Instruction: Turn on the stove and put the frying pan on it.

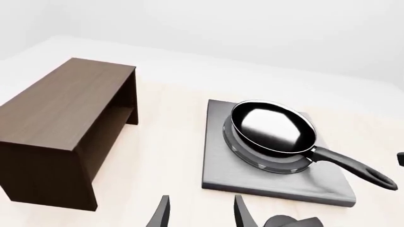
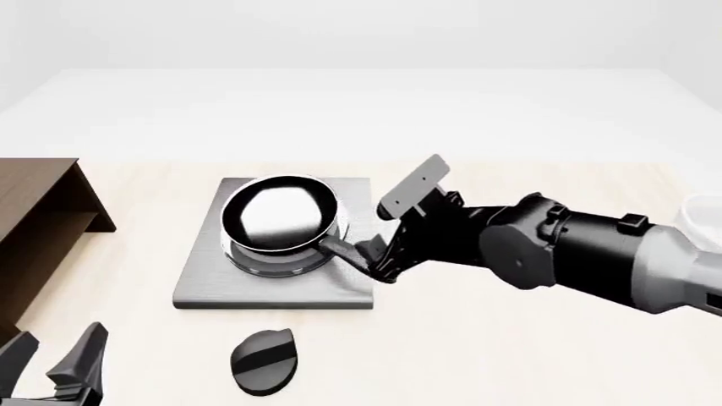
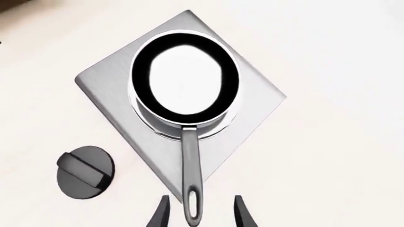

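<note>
The frying pan (image 2: 280, 213) sits on the burner of the grey stove plate (image 2: 203, 283), its long handle (image 2: 341, 248) pointing toward my right gripper (image 2: 378, 260). In the right wrist view the pan (image 3: 185, 85) is centred on the stove (image 3: 113, 80). The loop end of the handle (image 3: 193, 204) lies between the open right gripper (image 3: 200, 215) fingers, with a gap on each side. The black knob (image 2: 263, 359) lies on the table in front of the stove. My left gripper (image 2: 51, 359) is open and empty at the near left. Its own view shows the pan (image 1: 273, 127), the stove (image 1: 265, 182) and the gripper (image 1: 202, 215).
A dark brown wooden cabinet (image 2: 34, 220) stands left of the stove, and it also shows in the left wrist view (image 1: 60, 127). A white object (image 2: 705, 211) is cut off at the right edge of the front view. The knob also shows in the right wrist view (image 3: 85, 171).
</note>
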